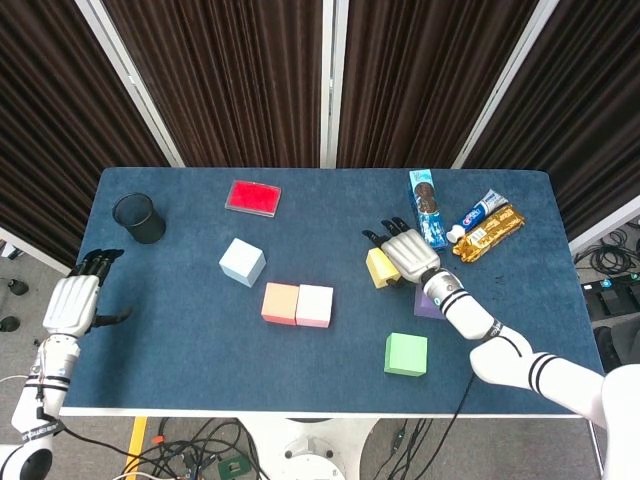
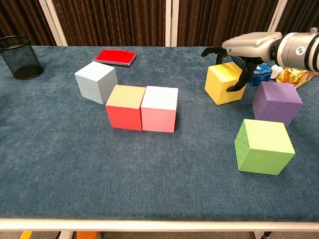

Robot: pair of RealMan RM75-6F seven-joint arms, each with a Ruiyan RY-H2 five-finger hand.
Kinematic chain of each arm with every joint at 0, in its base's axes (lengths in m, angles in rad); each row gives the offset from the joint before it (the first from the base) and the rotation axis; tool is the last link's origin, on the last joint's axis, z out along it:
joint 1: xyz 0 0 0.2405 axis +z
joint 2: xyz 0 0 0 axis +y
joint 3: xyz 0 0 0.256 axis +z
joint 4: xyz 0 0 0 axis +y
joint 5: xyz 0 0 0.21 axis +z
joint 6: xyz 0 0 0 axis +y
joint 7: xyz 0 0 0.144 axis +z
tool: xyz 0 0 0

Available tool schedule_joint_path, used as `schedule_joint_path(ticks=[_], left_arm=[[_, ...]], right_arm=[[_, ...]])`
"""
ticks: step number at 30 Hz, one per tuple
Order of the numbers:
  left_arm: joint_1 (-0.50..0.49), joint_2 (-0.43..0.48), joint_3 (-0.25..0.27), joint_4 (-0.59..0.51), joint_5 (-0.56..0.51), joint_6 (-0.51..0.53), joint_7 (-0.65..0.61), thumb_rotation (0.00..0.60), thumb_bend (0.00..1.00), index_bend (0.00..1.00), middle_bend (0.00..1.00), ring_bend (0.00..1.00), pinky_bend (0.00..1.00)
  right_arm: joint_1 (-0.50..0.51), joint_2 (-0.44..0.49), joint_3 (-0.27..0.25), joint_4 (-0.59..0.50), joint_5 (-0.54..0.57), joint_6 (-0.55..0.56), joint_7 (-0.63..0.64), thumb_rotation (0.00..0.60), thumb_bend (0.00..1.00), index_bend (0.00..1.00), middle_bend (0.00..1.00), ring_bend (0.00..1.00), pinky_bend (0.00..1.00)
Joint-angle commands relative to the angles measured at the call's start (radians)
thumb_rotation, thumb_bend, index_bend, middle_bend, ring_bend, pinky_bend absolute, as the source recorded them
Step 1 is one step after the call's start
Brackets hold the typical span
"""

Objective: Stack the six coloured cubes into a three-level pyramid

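Note:
My right hand (image 1: 405, 252) lies over the yellow cube (image 1: 379, 268), fingers spread past its far edge. In the chest view the right hand (image 2: 245, 46) covers the yellow cube (image 2: 224, 83) with the thumb against its right face; the cube stands on the table. A purple cube (image 2: 276, 102) and a green cube (image 2: 264, 146) sit to the right. An orange-topped red cube (image 2: 124, 107) and a pink cube (image 2: 159, 108) touch side by side mid-table, a light blue cube (image 2: 95, 81) behind them. My left hand (image 1: 72, 303) rests open at the table's left edge.
A black mesh cup (image 2: 20, 57) stands at the far left and a flat red box (image 2: 115, 56) at the back. A blue cookie box (image 1: 428, 208), a toothpaste tube (image 1: 478, 212) and a gold snack pack (image 1: 490, 230) lie at the back right.

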Motion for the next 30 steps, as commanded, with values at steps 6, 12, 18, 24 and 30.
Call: schedule_joint_path(ticks=[6,12,18,24,30], left_arm=[[0.0,0.003,-0.016,-0.01,0.013,-0.016,-0.003,0.6,0.17,0.12,0.12,0.04,0.21],[-0.005,0.002,-0.021,-0.011,0.027,-0.042,-0.015,0.6,0.17,0.12,0.12,0.04,0.21],[-0.007,0.004,-0.028,0.0,0.049,-0.055,-0.055,0.6,0.17,0.12,0.12,0.04,0.21],[0.009,0.014,-0.027,0.007,0.074,-0.045,-0.105,0.6,0.17,0.12,0.12,0.04,0.21],[0.024,0.027,-0.021,0.008,0.097,-0.038,-0.141,0.6,0.17,0.12,0.12,0.04,0.21]], right_arm=[[-0.019,0.121,0.013,-0.23,0.103,0.021,-0.037,0.6,0.24,0.0,0.58,0.03,0.0],[0.027,0.178,-0.02,-0.436,0.339,0.055,-0.241,0.6,0.24,0.0,0.59,0.03,0.0],[0.118,0.174,-0.088,-0.589,0.597,0.181,-0.47,0.6,0.23,0.0,0.59,0.03,0.0],[0.175,0.087,-0.104,-0.649,0.769,0.366,-0.599,0.6,0.23,0.0,0.6,0.04,0.0],[0.189,-0.028,-0.081,-0.671,0.834,0.539,-0.665,0.6,0.22,0.0,0.62,0.05,0.0]])
